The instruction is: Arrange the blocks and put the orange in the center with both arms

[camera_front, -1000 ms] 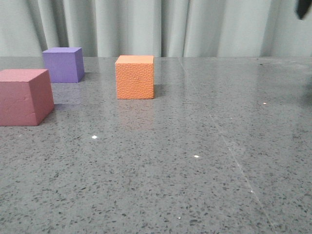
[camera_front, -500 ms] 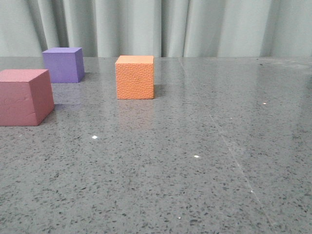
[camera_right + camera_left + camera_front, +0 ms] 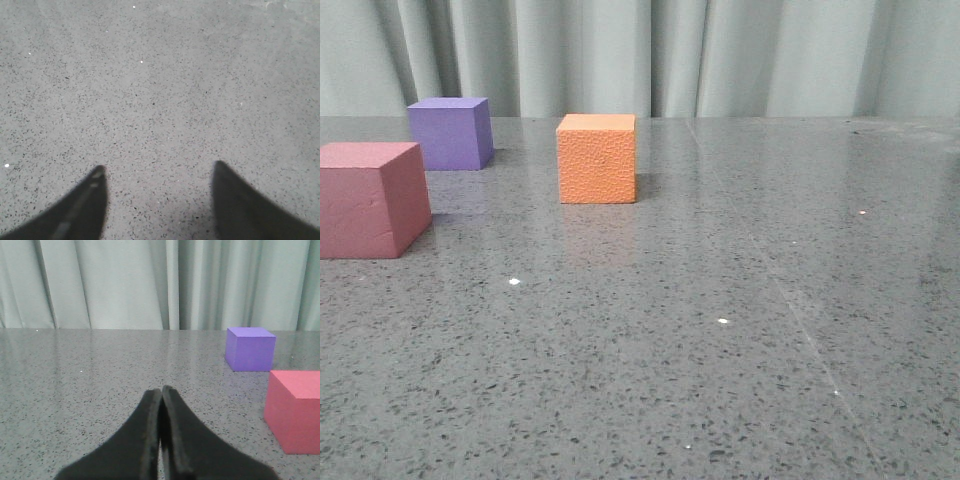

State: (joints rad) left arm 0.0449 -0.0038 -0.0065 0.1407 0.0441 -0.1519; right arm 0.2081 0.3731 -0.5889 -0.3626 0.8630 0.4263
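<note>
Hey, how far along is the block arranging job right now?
Nothing looks done: the orange cube sits right of the purple cube and pinkish-red cube, not between them. Nothing is in hand: the left gripper is shut and empty, the right gripper open over bare table. All moves remain.

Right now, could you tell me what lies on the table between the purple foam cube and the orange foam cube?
Nothing: in the front view, only bare speckled grey tabletop separates the purple foam cube from the orange pebbled foam cube.
</note>
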